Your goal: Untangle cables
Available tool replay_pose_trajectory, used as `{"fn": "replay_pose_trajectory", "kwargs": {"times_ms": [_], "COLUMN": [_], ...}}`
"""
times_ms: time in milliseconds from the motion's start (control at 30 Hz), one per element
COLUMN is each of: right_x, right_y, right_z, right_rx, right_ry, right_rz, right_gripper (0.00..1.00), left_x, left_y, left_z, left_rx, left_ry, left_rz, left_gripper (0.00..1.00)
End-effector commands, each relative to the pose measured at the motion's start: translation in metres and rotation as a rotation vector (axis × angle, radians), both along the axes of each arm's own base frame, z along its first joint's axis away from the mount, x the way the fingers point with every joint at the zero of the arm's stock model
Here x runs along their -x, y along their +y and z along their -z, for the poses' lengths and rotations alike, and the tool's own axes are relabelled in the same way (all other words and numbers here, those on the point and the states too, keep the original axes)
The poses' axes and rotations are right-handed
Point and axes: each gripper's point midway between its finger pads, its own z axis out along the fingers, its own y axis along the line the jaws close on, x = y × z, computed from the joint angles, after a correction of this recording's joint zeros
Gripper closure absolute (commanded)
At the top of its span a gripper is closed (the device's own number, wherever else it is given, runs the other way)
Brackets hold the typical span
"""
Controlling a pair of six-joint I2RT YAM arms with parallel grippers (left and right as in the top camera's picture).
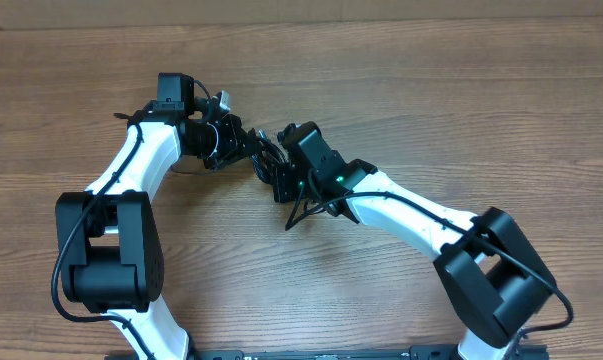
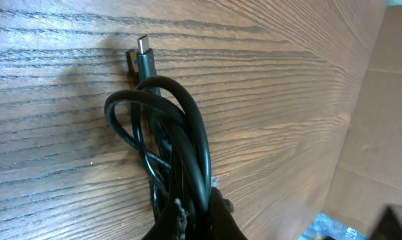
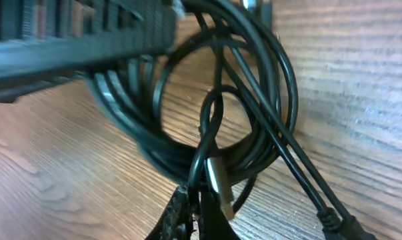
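Cables [image 2: 199,143] in one tight tangle

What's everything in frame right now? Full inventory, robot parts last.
cables: several strands, exact count unclear, black, one looped tangle at table centre between the two grippers
plugs: total unclear across views; silver-tipped plug sticking out past the loops in the left wrist view, metal-tipped plug close to the right fingers
table: one, brown wood grain, under everything
panel: one, tan, cardboard-like, beyond the table edge
arms: two, white with black joints; left arm and right arm meet at the tangle
left gripper: one, black, shut on the cables
right gripper: one, black, shut on the cables
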Motion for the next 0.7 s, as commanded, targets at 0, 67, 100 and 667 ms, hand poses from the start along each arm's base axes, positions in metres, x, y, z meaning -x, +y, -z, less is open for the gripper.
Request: {"fn": "replay_pose_trajectory", "kwargs": {"times_ms": [0,67,100,667], "right_x": [-0.001,0.000,0.001,0.014], "right_y": [-0.007,-0.008,-0.008,-0.008], "right_z": [0.021,0.029,0.033,0.010], "right_rx": [0.041,0.049,0.054,0.032], "right_ry": [0.032,0.053,0.059,0.107], "right_rz": [0.053,0.065,0.066,0.033], "right_gripper": [0.96,0.96,0.96,0.75], "left_x": [-0.008,-0.008,-0.008,-0.009], "left_y": [0.006,0.006,0.006,0.010], "left_z": [-0.017,-0.017,-0.017,-0.014], "left_rx": [-0.007,-0.007,-0.007,-0.031], "left_ry": [-0.043,-0.043,-0.043,-0.043], "left_rz": [-0.023,-0.023,-0.023,-0.032], "left_gripper": [0.96,0.96,0.96,0.96]}}
